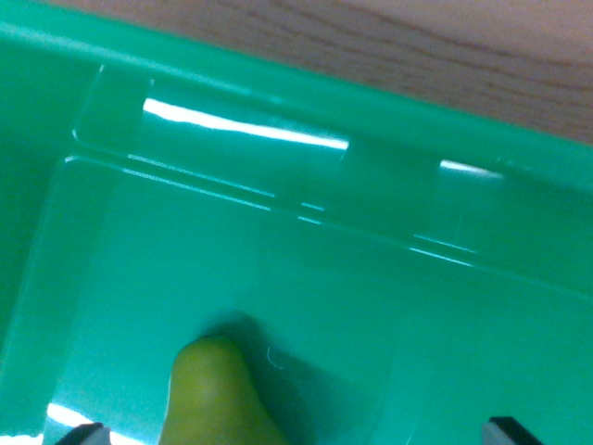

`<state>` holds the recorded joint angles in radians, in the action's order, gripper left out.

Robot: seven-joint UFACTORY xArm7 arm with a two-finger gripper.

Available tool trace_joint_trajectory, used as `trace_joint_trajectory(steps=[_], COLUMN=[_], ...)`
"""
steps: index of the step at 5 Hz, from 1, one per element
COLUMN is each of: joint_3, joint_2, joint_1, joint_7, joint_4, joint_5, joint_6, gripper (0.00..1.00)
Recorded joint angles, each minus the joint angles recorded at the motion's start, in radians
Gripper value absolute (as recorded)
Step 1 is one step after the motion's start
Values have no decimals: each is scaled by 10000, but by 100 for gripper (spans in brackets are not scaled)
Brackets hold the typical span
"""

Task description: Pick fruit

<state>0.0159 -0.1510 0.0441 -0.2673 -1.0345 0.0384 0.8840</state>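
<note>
Yellow-green fruit (218,394) cut off at 6 o'clock on green bin (371,306) floor, hand (296,434) tips barely showing at bottom corners, spread wide, holding nothing, wooden tabletop (445,46) at 1 o'clock

We count one green bin (278,120), its wall and floor filling nearly the whole wrist view. Inside it we see one piece of fruit (215,394), yellow-green, only its rounded end showing above the lower edge, so we cannot tell its kind. We count two dark fingertips of one gripper (295,434): one at the lower edge on the wrist view's left (85,433), one on the wrist view's right (508,431). Beyond the bin's rim we count one wooden tabletop (463,46). We find no second fruit or bin in view.
</note>
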Motion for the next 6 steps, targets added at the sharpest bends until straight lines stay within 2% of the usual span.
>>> trace_joint_trajectory(steps=[1, 3, 4, 6], joint_3=[0, 86, 86, 159], joint_2=[0, -187, -187, -347], joint_1=[0, 116, 116, 215], joint_7=[0, -447, -447, -830], joint_4=[0, 720, 720, 1336], joint_5=[0, -42, -42, -78], joint_6=[0, -794, -794, -1473], gripper=[0, 0, 0, 0])
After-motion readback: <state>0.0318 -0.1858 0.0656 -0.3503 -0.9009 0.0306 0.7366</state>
